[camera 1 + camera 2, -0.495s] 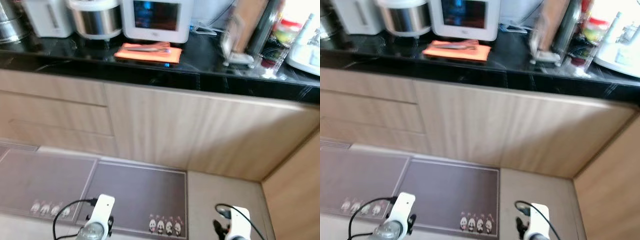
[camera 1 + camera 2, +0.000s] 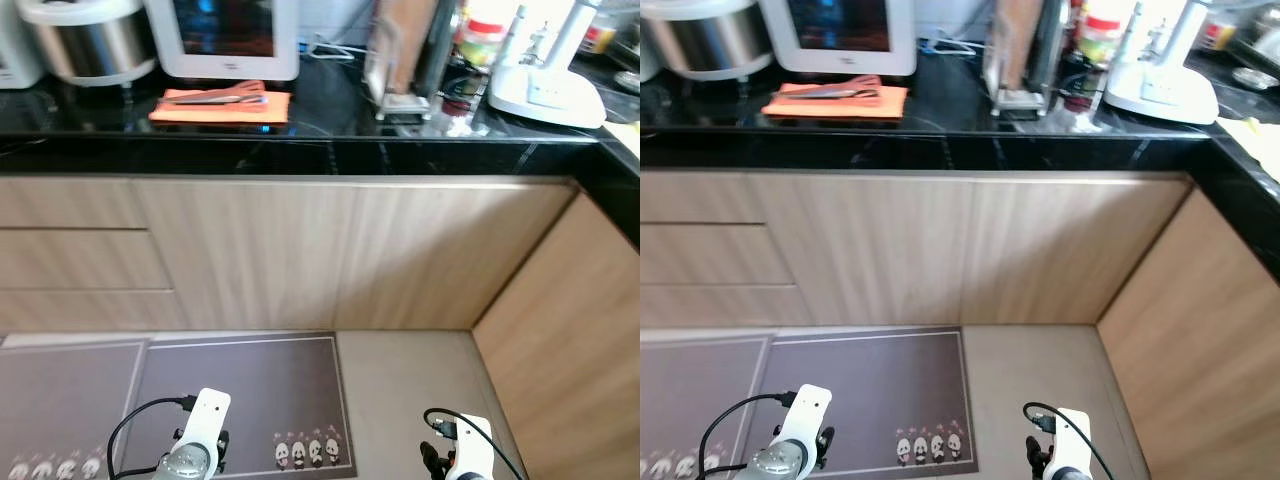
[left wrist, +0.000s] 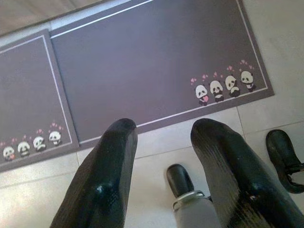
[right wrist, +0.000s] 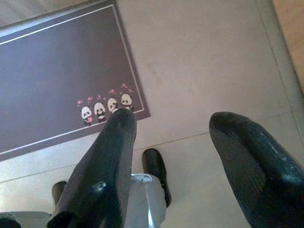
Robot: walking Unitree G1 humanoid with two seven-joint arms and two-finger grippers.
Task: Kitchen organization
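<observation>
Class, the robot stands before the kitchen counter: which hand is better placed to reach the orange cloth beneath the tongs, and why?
Probably the left. The orange cloth lies on the counter left of centre, on the left hand's side. Both hands hang low and open over the floor; the right hand would have to cross over.

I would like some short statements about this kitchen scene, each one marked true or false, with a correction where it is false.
1. An orange cloth lies on the black counter. True.
2. The left gripper holds a cup. False: it is open and holds nothing.
3. The floor mat has small pandas printed on it. True.
4. The right gripper rests on the counter. False: it hangs open above the floor.
</observation>
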